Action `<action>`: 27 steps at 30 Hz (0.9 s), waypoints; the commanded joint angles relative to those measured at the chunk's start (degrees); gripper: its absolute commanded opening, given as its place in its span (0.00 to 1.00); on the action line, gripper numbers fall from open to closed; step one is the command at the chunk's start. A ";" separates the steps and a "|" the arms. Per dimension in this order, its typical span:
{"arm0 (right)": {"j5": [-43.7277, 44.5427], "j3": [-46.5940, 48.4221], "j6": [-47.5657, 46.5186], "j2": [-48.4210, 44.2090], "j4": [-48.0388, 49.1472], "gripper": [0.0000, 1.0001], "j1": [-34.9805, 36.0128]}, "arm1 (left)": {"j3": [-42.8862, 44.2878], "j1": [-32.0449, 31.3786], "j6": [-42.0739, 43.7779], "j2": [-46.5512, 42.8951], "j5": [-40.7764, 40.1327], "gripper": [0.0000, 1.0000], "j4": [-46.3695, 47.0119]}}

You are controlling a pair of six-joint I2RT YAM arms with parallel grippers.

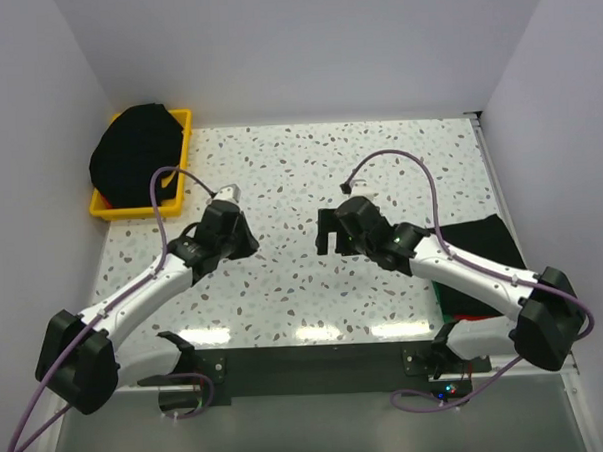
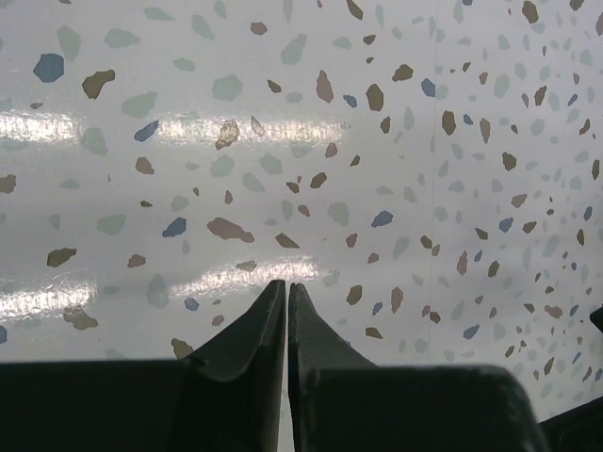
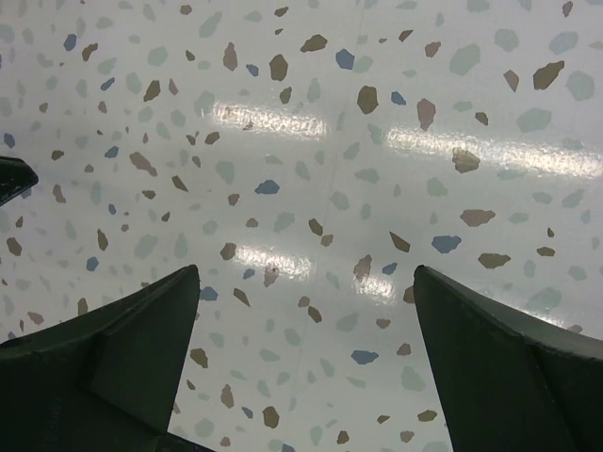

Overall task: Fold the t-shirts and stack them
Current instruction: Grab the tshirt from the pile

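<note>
A black t-shirt [image 1: 138,153] lies heaped in the yellow tray [image 1: 182,121] at the back left corner. A flat folded black t-shirt [image 1: 482,243] rests at the table's right edge, partly under my right arm, and a strip of red cloth [image 1: 471,319] shows at its near side. My left gripper [image 1: 244,240] [image 2: 286,285] hangs over bare speckled table left of centre, shut with nothing between its fingers. My right gripper [image 1: 325,235] [image 3: 306,270] faces it from right of centre, open wide and empty. Neither gripper touches any cloth.
The speckled tabletop [image 1: 279,167] is boxed in by white walls at the back and on both sides. The two grippers sit close together near the middle. Cables loop above both arms.
</note>
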 commanded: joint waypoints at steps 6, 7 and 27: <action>2.39 -0.63 -6.22 -7.81 0.01 0.99 -0.13 | 14.39 2.30 2.50 6.00 -5.92 0.21 -3.59; 2.39 -0.80 -6.66 -8.42 0.01 0.99 -0.13 | 16.06 3.79 2.94 8.01 -5.84 0.25 -4.04; 0.45 -2.57 -9.74 -13.26 -0.96 0.99 -0.13 | 53.86 37.19 10.50 38.68 -10.49 0.52 -8.09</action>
